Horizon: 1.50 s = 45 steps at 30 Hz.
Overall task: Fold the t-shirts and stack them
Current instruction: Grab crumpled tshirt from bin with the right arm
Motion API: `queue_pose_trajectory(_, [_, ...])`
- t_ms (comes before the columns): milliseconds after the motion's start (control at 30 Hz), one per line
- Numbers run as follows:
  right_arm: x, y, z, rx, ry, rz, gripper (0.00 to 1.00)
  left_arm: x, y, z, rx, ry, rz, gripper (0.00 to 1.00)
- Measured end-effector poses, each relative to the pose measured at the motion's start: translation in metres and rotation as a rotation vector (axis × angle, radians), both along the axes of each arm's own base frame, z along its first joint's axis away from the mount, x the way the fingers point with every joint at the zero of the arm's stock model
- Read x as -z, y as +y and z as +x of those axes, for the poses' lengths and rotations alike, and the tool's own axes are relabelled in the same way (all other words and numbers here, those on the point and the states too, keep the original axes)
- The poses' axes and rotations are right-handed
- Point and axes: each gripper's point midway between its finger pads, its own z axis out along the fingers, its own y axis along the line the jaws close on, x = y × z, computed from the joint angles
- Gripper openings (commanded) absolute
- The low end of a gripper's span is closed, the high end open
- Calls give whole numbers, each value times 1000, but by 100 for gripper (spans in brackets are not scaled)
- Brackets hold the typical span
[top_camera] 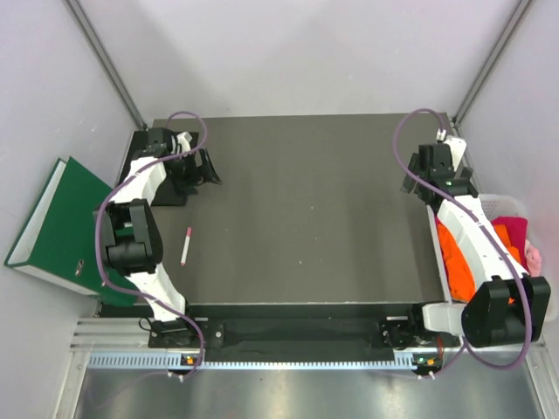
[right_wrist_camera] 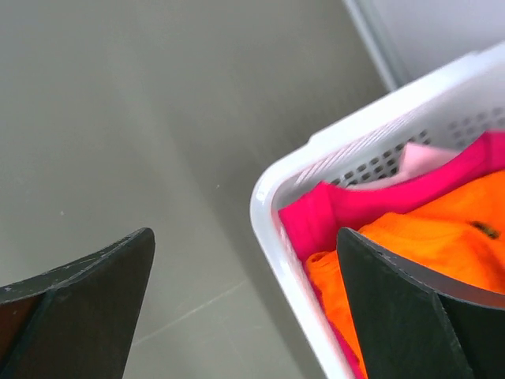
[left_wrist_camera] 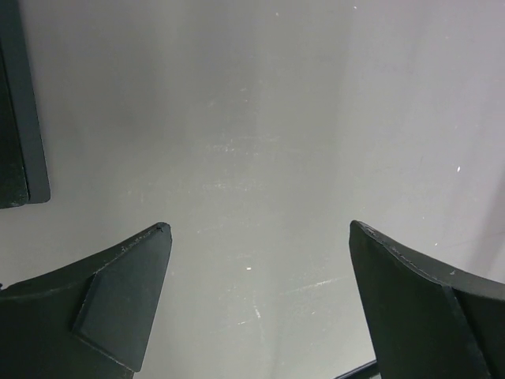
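The t-shirts lie bunched in a white basket (top_camera: 500, 197) off the table's right edge. The bright orange shirt (top_camera: 454, 262) is on top, with the magenta shirt (top_camera: 515, 229) and the pale pink shirt (top_camera: 531, 257) beside it. In the right wrist view the orange shirt (right_wrist_camera: 430, 237), magenta shirt (right_wrist_camera: 355, 209) and pale pink shirt (right_wrist_camera: 426, 158) sit behind the basket rim (right_wrist_camera: 272, 209). My right gripper (right_wrist_camera: 245, 231) is open and empty above the basket's corner, at the far right in the top view (top_camera: 421, 175). My left gripper (left_wrist_camera: 259, 226) is open and empty at the far left corner (top_camera: 203, 170).
A green binder (top_camera: 61, 223) leans off the table's left edge. A pink and white pen (top_camera: 186, 245) lies on the dark table (top_camera: 314, 218) near the left arm. Grey walls close in the back and sides.
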Motion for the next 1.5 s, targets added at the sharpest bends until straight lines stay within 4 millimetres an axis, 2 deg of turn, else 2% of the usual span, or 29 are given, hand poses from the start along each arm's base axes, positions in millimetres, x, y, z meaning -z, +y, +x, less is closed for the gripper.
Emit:
queue_pose_trajectory(233, [-32,17,18,-81,10,-234,100,-18,-2,1,21,-63,60,99])
queue_pose_trajectory(400, [-26,9,16,-37,51,-264,100,-34,-22,4,80,-124,137,99])
queue_pose_trajectory(500, [-20,-6,10,22,64,-222,100,-35,-43,4,142,-142,175,99])
queue_pose_trajectory(600, [-10,-34,-1,117,82,-172,100,-35,-63,0,201,-152,196,99])
queue_pose_trajectory(667, [0,-59,-18,198,107,-130,100,-34,-75,-3,236,-158,200,99])
queue_pose_trajectory(767, [11,-94,-48,326,133,-64,98,-32,-79,-3,250,-156,203,99])
queue_pose_trajectory(900, [19,-115,-76,422,158,-9,96,-25,-78,0,249,-141,204,99])
queue_pose_trajectory(1000, [26,-117,-89,448,177,29,95,-18,-78,0,251,-123,204,99])
queue_pose_trajectory(1133, [38,-108,-104,450,197,79,92,-14,-78,1,252,-112,204,99])
queue_pose_trajectory(1367, [55,-97,-112,461,218,167,90,-14,-78,1,252,-112,204,99])
queue_pose_trajectory(1500, [72,-93,-117,483,250,229,87,-14,-78,1,252,-112,204,99])
